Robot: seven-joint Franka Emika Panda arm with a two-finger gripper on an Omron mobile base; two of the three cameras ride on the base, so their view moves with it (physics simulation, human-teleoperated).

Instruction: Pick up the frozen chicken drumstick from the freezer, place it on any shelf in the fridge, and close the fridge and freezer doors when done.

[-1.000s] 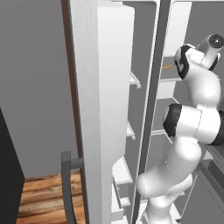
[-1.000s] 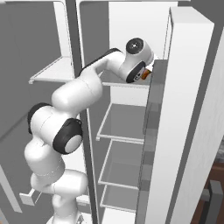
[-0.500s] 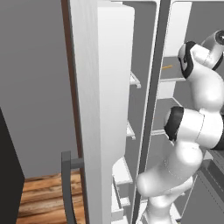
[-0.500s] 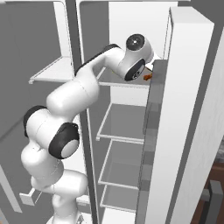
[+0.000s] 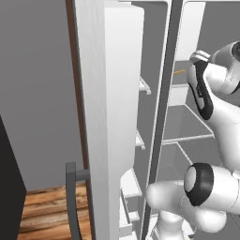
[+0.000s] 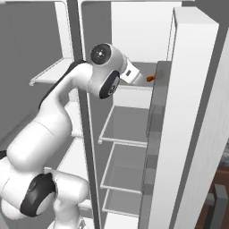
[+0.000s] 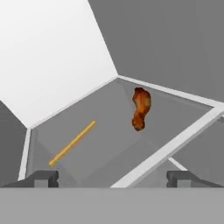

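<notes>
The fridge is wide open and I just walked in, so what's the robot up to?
The white arm is drawing back from the fridge's top shelf. Its tool is open, and the frozen chicken drumstick lies on that shelf ahead of the fingertips, apart from them, beside a thin yellow-orange stick. Both the fridge door and the freezer door stand open, so closing them remains.

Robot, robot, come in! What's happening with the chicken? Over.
Tool open, holding nothing. Orange-brown chicken drumstick lying on the grey fridge shelf, apart from the thin yellow-orange stick. Both white doors not yet closed. Nothing in the way.
</notes>
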